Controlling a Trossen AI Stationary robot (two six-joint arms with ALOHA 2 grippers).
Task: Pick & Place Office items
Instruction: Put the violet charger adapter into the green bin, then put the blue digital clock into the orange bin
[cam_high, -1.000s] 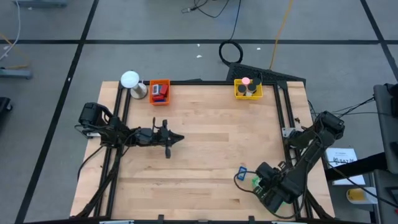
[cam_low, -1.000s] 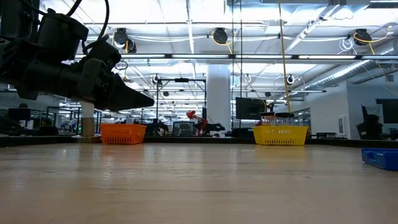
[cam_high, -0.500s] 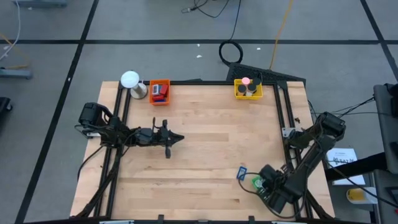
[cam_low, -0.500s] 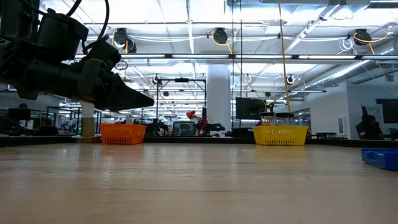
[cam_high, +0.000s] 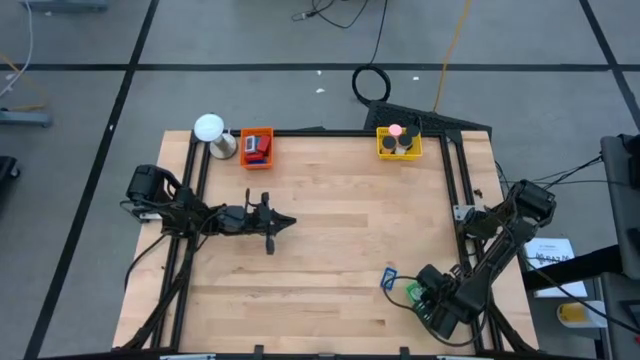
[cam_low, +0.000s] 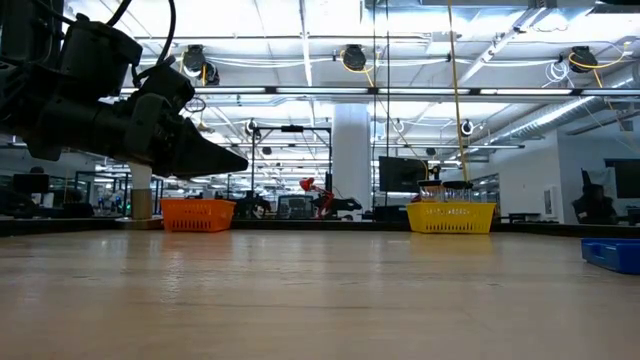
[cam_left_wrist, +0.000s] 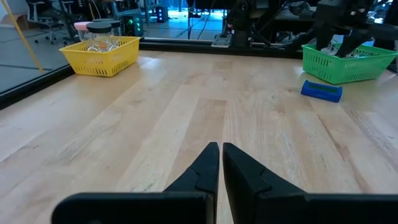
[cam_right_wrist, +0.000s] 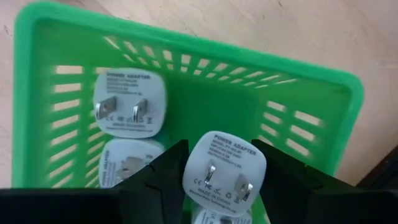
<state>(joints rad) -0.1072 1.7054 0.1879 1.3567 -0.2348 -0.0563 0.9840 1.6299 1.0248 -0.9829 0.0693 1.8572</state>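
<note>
A white power adapter, prongs facing the camera, sits between the fingers of the right gripper, which are part open around it. The gripper is over the green basket, at the table's near right corner. At least two more adapters lie in the basket.

A blue piece lies flat on the table just left of the basket, apart from it. Further items stand in the yellow basket at the far right edge and the orange basket at the far left edge. A white ball-topped object stands left of the orange basket.

The left gripper hangs over the left-centre of the table, fingers pressed together and empty; this arm waits.

Only the right wrist view shows the adapter between the fingers. The high view shows the right arm covering the green basket. The low view shows the blue piece at its right edge but not the green basket.
</note>
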